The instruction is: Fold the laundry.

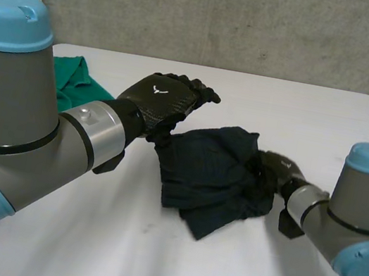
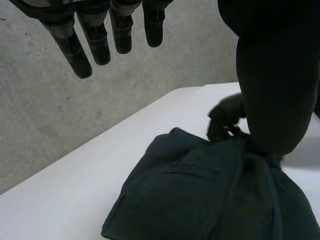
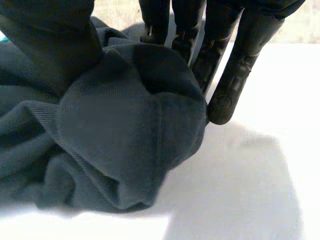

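1. Head view: a dark garment (image 1: 213, 179) lies crumpled at the middle of the white table (image 1: 148, 260). The left hand (image 1: 159, 98) is raised over the garment's far-left edge, with its thumb reaching down to the cloth. The right hand (image 1: 275, 170) is low at the garment's right edge. A green cloth (image 1: 73, 79) lies at the far left, partly behind the left arm and apart from the dark garment.

2. Left wrist view: the left hand (image 2: 92, 40) has its fingers straight and slightly spread, held above the cloth and gripping nothing. Its thumb reaches down to a gathered ridge of the dark garment (image 2: 190, 195). The right hand (image 2: 226, 115) is at the garment's far side. A grey wall (image 2: 50, 125) stands beyond the table.

3. Right wrist view: the right hand (image 3: 230, 75) pinches a bunched fold of the dark garment (image 3: 115, 145). Its straight fingers, close together, are on one side of the fold and its thumb on the other. The rest of the cloth lies on the table (image 3: 240, 185).
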Available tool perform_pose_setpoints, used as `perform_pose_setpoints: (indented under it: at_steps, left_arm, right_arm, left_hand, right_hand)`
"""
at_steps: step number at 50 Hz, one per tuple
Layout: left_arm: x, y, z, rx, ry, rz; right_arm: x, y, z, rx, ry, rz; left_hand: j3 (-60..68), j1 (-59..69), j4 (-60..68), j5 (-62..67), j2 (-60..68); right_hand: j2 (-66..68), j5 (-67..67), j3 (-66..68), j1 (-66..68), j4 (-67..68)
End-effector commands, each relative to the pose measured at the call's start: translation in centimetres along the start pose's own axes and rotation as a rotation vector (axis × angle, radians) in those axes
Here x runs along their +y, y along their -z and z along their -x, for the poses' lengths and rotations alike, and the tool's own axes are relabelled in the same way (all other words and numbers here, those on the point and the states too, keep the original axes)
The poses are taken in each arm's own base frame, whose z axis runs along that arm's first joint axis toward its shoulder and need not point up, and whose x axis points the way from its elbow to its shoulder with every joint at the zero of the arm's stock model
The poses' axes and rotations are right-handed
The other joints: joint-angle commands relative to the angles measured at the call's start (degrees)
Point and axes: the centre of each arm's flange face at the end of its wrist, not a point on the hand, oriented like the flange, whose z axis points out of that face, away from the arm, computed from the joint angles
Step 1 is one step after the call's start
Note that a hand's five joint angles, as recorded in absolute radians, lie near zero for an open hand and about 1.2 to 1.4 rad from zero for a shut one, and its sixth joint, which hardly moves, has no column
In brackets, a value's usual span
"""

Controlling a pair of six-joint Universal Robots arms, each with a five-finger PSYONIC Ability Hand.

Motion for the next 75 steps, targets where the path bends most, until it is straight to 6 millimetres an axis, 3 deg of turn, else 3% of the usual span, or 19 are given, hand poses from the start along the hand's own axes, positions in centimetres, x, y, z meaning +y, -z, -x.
perform_pose_setpoints:
  at_steps: [1,5,10,13,15,17,18,19,25,33,44,52,54,56,59,65,71,74,75]
  left_arm:
    - [0.0,0.0,0.0,-0.002,0.002,-0.001]
    - [0.0,0.0,0.1,-0.005,0.002,-0.001]
    - [-0.1,0.0,0.3,-0.010,0.002,-0.002]
    - [-0.2,0.0,0.3,-0.010,0.002,-0.005]
    - [-0.2,0.0,0.3,-0.010,0.001,-0.007]
    - [-0.3,0.1,0.3,-0.010,0.001,-0.008]
    - [-0.2,0.1,0.3,-0.012,0.001,-0.008]
    - [-0.2,0.0,0.3,-0.012,0.003,-0.007]
    - [-0.3,0.0,0.3,-0.014,0.002,-0.009]
    - [-0.1,-0.1,0.4,-0.016,0.002,-0.012]
    - [0.1,-0.1,0.3,-0.015,0.005,-0.005]
    - [0.4,0.0,0.2,-0.014,0.007,0.004]
    - [0.4,0.0,0.2,-0.012,0.006,0.004]
    - [0.4,0.0,0.2,-0.012,0.006,0.004]
    - [0.4,0.0,0.2,-0.014,0.006,0.004]
    - [0.3,0.1,0.1,-0.014,0.006,0.004]
    - [0.2,0.3,0.1,-0.015,0.004,0.003]
    - [-0.2,0.4,0.2,-0.017,0.001,-0.013]
    - [-0.5,0.5,0.3,-0.021,0.000,-0.022]
  right_arm:
    - [-3.6,-3.2,-0.8,0.004,0.120,-0.083]
    - [-5.5,-5.7,-2.9,0.042,0.154,-0.127]
    - [-8.2,-8.7,-8.4,0.153,0.148,-0.198]
    - [-9.7,-9.4,-11.2,0.220,0.142,-0.238]
    - [-10.5,-9.9,-14.5,0.304,0.133,-0.272]
    - [-11.5,-9.9,-16.6,0.363,0.132,-0.311]
    - [-12.4,-9.5,-18.9,0.423,0.131,-0.359]
    - [-12.8,-9.2,-20.0,0.447,0.132,-0.377]
    - [-12.7,-8.0,-25.6,0.530,0.120,-0.413]
    - [-12.9,-6.5,-29.4,0.556,0.126,-0.425]
    - [-12.5,-5.6,-31.6,0.558,0.139,-0.412]
    - [-11.8,-4.9,-33.5,0.632,0.251,-0.360]
    - [-11.7,-4.9,-33.4,0.633,0.260,-0.355]
    - [-11.7,-4.9,-33.4,0.635,0.274,-0.351]
    - [-11.8,-5.0,-33.0,0.632,0.308,-0.333]
    - [-11.9,-4.7,-30.4,0.632,0.460,-0.175]
    - [-11.9,-2.0,-30.1,0.799,0.614,0.066]
    - [-13.3,-0.4,-30.1,0.910,0.683,0.112]
    - [-14.8,0.7,-30.2,0.998,0.728,0.108]
  left_hand:
    - [-1.8,0.0,-1.2,-2.3,-1.4]
    - [-1.8,0.0,-1.2,-2.3,-1.4]
    - [-1.8,0.0,-1.2,-2.3,-1.4]
    - [-1.8,0.0,-1.2,-2.3,-1.4]
    - [-1.8,0.0,-1.2,-2.3,-1.4]
    - [-1.8,0.0,-1.2,-2.3,-1.4]
    - [-1.8,0.0,-1.2,-2.3,-1.4]
    - [-1.8,0.0,-1.2,-2.3,-1.4]
    - [-1.8,0.0,-1.2,-2.3,-1.4]
    - [-1.8,0.0,-1.2,-2.3,-1.4]
    - [-2.0,-0.2,-1.5,-2.5,-1.6]
    - [-2.0,-0.2,-1.5,-2.5,-1.6]
    - [-2.0,-0.2,-1.5,-2.5,-1.6]
    - [-2.0,-0.2,-1.5,-2.5,-1.6]
    - [-2.0,-0.2,-1.5,-2.5,-1.6]
    - [-2.0,-0.2,-1.5,-2.5,-1.6]
    - [-2.0,-0.2,-1.5,-2.5,-1.6]
    - [-2.0,-0.2,-1.5,-2.5,-1.6]
    - [-2.0,-0.2,-1.5,-2.5,-1.6]
  right_hand:
    - [14.5,21.0,18.0,26.6,11.9]
    - [14.5,21.0,18.0,26.6,11.9]
    - [14.5,21.0,18.0,26.6,11.9]
    - [14.5,21.0,18.0,26.6,11.9]
    - [14.5,21.0,18.0,26.6,11.9]
    - [14.5,21.0,18.0,26.6,11.9]
    - [14.5,21.0,18.0,26.6,11.9]
    - [14.5,21.0,18.0,26.6,11.9]
    - [14.5,21.0,18.0,26.6,11.9]
    - [14.5,21.0,18.0,26.6,11.9]
    - [14.5,21.0,18.0,26.6,11.9]
    - [14.5,21.0,18.0,26.6,11.9]
    - [-9.2,-2.7,-5.6,3.0,-11.8]
    - [-55.5,-49.0,-52.0,-43.4,-58.1]
    - [-55.5,-49.0,-52.0,-43.4,-58.1]
    - [-55.5,-49.0,-52.0,-43.4,-58.1]
    - [-55.5,-49.0,-52.0,-43.4,-58.1]
    - [-55.5,-49.0,-52.0,-43.4,-58.1]
    - [-55.5,-49.0,-52.0,-43.4,-58.1]
